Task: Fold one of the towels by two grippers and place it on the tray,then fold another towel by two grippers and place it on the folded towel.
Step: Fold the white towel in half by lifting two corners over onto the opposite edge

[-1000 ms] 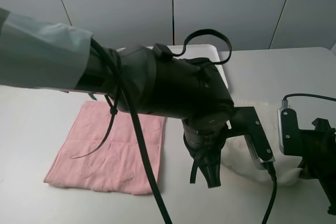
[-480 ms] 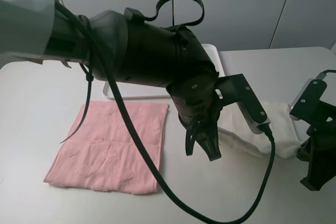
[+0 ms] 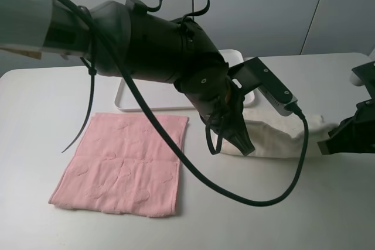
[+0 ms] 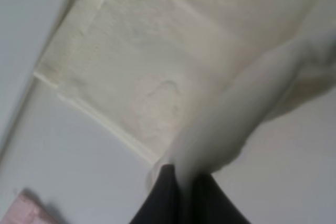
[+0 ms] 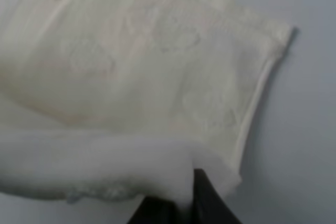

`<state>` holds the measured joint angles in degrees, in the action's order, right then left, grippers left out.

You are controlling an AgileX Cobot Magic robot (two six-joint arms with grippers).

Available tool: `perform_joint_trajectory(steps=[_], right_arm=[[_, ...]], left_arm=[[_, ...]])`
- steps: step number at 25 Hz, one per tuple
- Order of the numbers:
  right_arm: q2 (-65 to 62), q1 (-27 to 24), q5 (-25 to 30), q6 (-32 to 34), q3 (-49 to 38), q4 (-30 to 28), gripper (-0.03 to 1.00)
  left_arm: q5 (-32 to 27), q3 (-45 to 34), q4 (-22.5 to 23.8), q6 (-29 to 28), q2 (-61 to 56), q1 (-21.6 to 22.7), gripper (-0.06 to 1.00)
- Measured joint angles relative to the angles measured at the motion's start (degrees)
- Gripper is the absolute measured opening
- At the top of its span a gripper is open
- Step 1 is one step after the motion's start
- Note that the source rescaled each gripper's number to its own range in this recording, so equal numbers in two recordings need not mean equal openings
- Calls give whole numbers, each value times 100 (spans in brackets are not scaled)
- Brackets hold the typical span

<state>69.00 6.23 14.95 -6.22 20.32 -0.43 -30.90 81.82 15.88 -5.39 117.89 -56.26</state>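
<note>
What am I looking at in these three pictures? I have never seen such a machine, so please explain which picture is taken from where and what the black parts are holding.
This is a robot with two black arms working over a white table. The wide picture comes from a camera mounted high above; the two close pictures come from small cameras on each arm's wrist.

On the table lie a pale pink towel, spread flat and untouched, a white tray behind it, and a cream-white towel to the right.

Each arm ends in a clamp. The left gripper is shut on one edge of the cream-white towel, and the right gripper is shut on another. In both close views a lifted layer of that towel hangs above the part lying flat, so the fold appears under way. It is not on the tray yet.
</note>
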Motion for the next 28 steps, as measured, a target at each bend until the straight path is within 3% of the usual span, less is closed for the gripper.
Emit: perform_joint_trajectory(steps=[4,12,22,24,25,26,28], right_arm=[[263,-254,-21,622,228,-24,0],[971,-290,-71,745,555,-24,0],[1365,-293,-956,902,638,-39,1],[1503,-293,-1103,854,650,-39,9],[1559,-293,-1170,796,650,-39,19],[1590,-293,-1200,704,654,-39,30],[1630,-293,-1342,622,654,-39,65]], left_arm=[[121,0,0,-137,0,310,0],[310,156,55,-151,67,480,0],[-106,899,354,-173,686,480,0],[-106,914,412,-184,698,480,3],[-106,924,464,-215,698,480,9],[-106,924,506,-260,698,480,16],[-115,924,552,-327,698,504,42]])
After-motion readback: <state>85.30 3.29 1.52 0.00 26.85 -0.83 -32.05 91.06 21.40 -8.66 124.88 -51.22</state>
